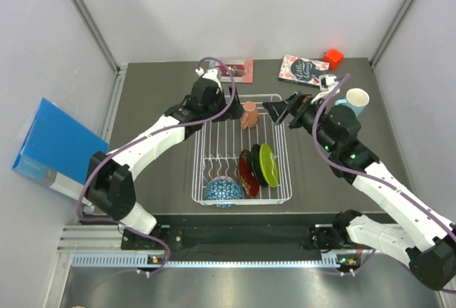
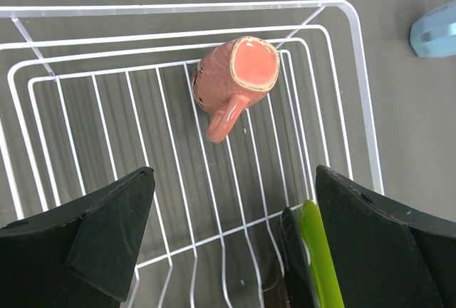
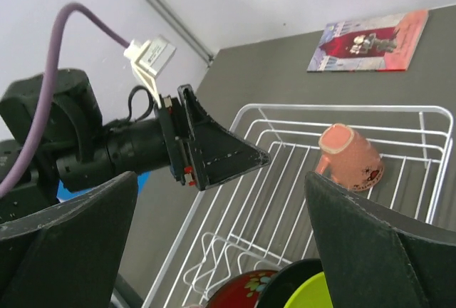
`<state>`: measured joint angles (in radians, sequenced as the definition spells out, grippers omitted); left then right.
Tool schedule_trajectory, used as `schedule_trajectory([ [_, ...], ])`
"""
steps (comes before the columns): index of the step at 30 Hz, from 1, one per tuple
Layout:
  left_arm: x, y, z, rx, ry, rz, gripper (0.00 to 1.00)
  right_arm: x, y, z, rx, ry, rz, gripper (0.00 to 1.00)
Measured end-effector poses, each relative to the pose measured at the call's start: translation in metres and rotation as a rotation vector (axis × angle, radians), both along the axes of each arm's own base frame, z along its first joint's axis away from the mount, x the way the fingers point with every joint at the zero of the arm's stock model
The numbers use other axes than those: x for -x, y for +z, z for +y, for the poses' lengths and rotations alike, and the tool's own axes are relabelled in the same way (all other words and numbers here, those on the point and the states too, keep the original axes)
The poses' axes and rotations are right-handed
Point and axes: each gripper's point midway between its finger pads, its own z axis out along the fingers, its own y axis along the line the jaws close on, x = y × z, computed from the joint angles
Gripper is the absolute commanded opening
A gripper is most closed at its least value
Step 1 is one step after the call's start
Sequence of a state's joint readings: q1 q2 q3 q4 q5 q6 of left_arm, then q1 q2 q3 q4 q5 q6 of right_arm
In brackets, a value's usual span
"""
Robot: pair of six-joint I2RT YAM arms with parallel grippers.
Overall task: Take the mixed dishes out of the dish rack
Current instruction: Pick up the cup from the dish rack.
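Viewing from above: one white wire dish rack [image 1: 214, 140] at the middle of the table, holding five dishes. One small salmon-pink cup [image 1: 249, 116] lies tipped at the far end, base and handle showing in my left wrist view. Three plates stand on edge, side by side, at the near right: one red patterned plate [image 1: 246, 174], one black plate [image 1: 256, 167], one lime green plate [image 1: 268, 164]. One blue-patterned bowl [image 1: 223, 192] sits at the near left, patterned outside up. One light blue mug [image 1: 355, 100] stands outside the rack, on the table to its right.

My left gripper [image 1: 229, 101] hangs over the rack's far left corner and my right gripper [image 1: 281, 110] over its far right corner, both spread wide and holding nothing.

Along the far edge: two books [image 1: 237, 70] [image 1: 303, 69] and one red block [image 1: 333, 58]. At left: one blue box [image 1: 53, 150].
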<state>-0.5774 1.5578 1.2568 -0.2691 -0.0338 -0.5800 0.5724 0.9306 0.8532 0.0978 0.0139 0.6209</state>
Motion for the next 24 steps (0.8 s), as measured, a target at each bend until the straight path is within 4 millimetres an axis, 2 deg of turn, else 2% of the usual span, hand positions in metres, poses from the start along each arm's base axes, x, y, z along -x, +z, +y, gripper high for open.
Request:
schedule_trajectory([
  [3, -0.001, -0.001, 0.000, -0.023, -0.019, -0.008, 0.96, 0.002, -0.007, 0.011, 0.022, 0.050, 0.007, 1.00],
  [5, -0.005, -0.001, -0.003, -0.042, -0.037, -0.007, 0.93, 0.001, -0.010, 0.010, 0.055, 0.052, 0.011, 1.00],
  [8, -0.016, -0.004, -0.013, -0.082, -0.068, -0.009, 0.90, -0.004, -0.001, 0.006, 0.120, 0.028, -0.007, 1.00],
  [9, -0.020, -0.008, -0.017, -0.099, -0.080, -0.011, 0.84, -0.005, 0.003, 0.004, 0.138, 0.018, -0.017, 1.00],
  [11, -0.024, -0.018, -0.025, -0.141, -0.104, -0.013, 0.80, -0.005, 0.006, 0.000, 0.165, -0.001, -0.033, 1.00],
  [12, -0.023, -0.026, -0.028, -0.166, -0.125, -0.010, 0.79, -0.005, 0.006, -0.003, 0.181, -0.010, -0.038, 1.00],
  [14, -0.021, -0.040, -0.034, -0.211, -0.159, 0.004, 0.70, -0.004, 0.002, -0.008, 0.208, -0.025, -0.035, 1.00],
  [18, -0.026, -0.059, -0.045, -0.283, -0.218, 0.019, 0.69, -0.005, -0.008, -0.016, 0.262, -0.050, -0.015, 1.00],
  [24, -0.039, -0.064, -0.046, -0.342, -0.247, 0.010, 0.69, -0.005, -0.020, -0.022, 0.318, -0.067, 0.011, 1.00],
])
